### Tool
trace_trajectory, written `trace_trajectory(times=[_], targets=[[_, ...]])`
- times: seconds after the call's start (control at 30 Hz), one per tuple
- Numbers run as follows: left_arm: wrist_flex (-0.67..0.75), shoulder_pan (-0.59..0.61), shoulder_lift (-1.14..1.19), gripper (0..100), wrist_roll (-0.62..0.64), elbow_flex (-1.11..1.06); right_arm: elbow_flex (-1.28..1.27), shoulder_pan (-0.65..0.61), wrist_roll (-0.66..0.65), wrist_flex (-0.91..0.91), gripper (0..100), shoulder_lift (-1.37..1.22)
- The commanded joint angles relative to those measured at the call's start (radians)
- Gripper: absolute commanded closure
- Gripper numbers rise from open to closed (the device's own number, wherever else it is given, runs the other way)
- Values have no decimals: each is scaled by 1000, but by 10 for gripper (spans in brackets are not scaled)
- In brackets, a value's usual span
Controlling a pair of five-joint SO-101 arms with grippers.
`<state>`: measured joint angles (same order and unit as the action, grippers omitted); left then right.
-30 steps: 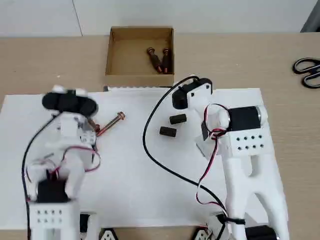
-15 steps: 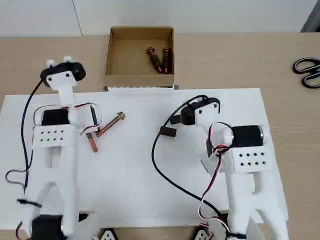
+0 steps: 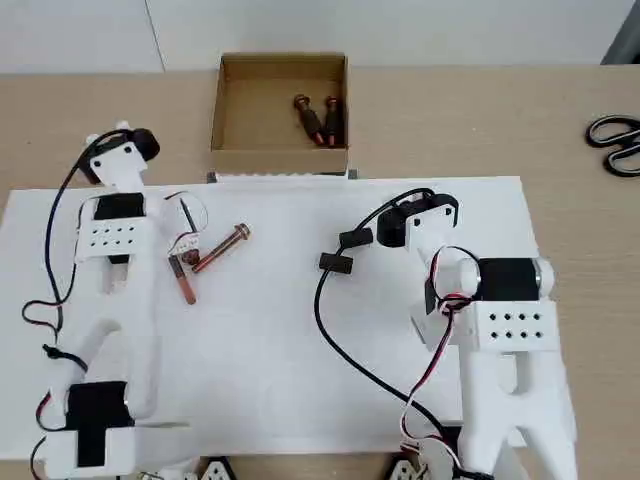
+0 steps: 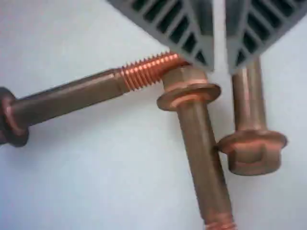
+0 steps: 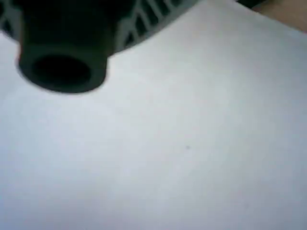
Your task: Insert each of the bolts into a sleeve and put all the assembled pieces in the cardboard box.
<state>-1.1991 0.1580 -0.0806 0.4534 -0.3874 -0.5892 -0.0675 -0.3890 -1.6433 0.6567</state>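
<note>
**Two pieces boxed; next pairing at the pick-up stage**

Two finished pieces point(image 3: 316, 118) lie inside the cardboard box point(image 3: 232, 110). Three loose bolts point(image 4: 192, 139) lie crossed on the white sheet point(image 3: 300, 350), directly beneath the left jaws, which stand at a narrow slit with nothing between them. The right jaws hold one sleeve point(image 5: 62, 52). Two more sleeves lie on the sheet.

Judgement: picking a bolt with the left jaws is the step in hand. Next, the left jaws need to widen, single one bolt out of the touching cluster, then line its thread up with the sleeve's bore.
</note>
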Motion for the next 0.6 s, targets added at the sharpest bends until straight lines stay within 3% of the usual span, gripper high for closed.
trace_trajectory(times=[0.0,0.37,0.57], targets=[[14,32,-3,928,32,41,5,10,5,10,995,25],[20,52,2,900,40,36,5,10,6,12,995,27],[21,55,130,902,41,41,5,10,6,12,995,27]])
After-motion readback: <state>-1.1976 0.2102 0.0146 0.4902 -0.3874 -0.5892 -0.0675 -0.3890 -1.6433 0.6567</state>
